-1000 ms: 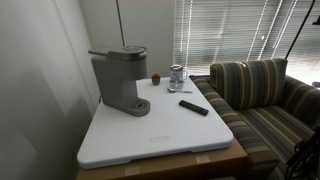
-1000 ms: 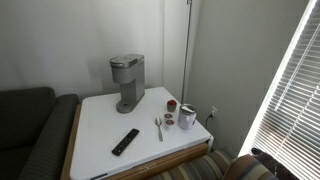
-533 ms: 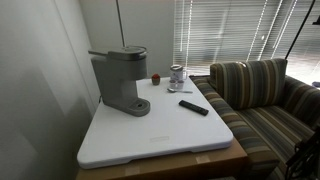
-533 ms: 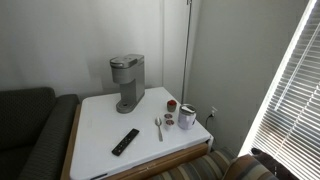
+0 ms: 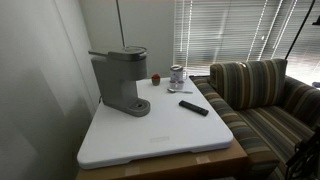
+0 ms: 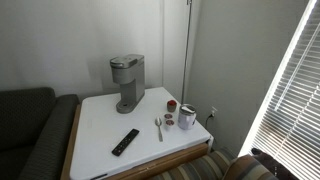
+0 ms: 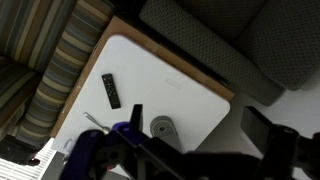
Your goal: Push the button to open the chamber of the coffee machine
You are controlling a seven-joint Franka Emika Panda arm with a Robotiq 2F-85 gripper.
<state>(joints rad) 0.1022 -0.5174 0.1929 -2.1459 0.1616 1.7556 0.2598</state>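
The grey coffee machine (image 5: 118, 82) stands at the back of the white table (image 5: 150, 138) near the wall, and also shows in an exterior view (image 6: 126, 85). Its chamber (image 5: 128, 54) is the rounded overhanging head, lid down (image 6: 125, 64). I cannot make out the button. In the wrist view the coffee machine (image 7: 162, 128) shows from high above as a round grey shape. My gripper (image 7: 198, 125) is open and empty, high over the table, its dark fingers wide apart. The arm does not show in either exterior view.
A black remote (image 5: 194, 107) lies mid-table (image 6: 125, 141) (image 7: 111, 90). A spoon (image 6: 158, 127), a mug (image 6: 187, 116) and a small red pod (image 6: 172, 104) sit near one corner. A striped sofa (image 5: 262, 100) and a dark sofa (image 6: 25, 130) flank the table.
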